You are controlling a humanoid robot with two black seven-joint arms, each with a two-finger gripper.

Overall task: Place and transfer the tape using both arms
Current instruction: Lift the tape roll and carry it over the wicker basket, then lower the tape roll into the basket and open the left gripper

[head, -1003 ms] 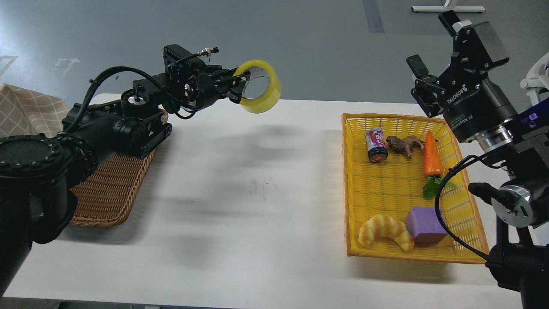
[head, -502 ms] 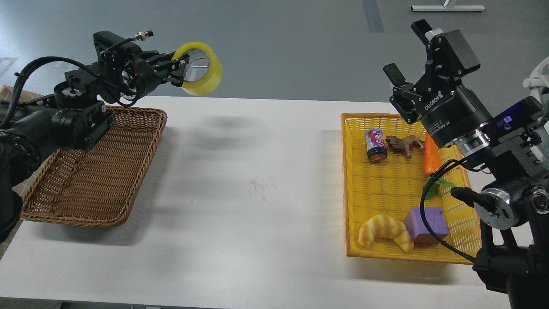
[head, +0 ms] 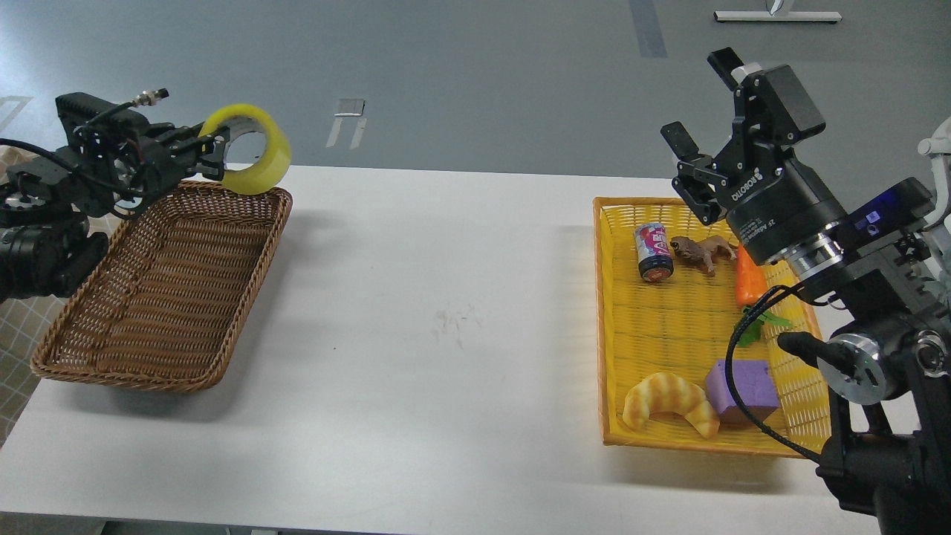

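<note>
The tape [head: 258,158], a yellow translucent roll with a pale core, hangs in the air above the far right corner of the brown wicker basket [head: 160,290]. My left gripper [head: 210,151] is shut on the roll's left wall, one finger inside the core. My right gripper [head: 698,111] is open and empty, raised above the far edge of the yellow basket [head: 617,327].
The yellow basket holds a small can [head: 653,253], a toy animal [head: 700,251], a carrot [head: 749,286], a croissant [head: 669,401] and a purple block [head: 740,386]. The brown basket has nothing in it. White table [head: 446,334] lies between the baskets.
My left arm has swung left with the tape, from the table's middle to above the brown basket. My right gripper has moved a little left and down, staying open.
</note>
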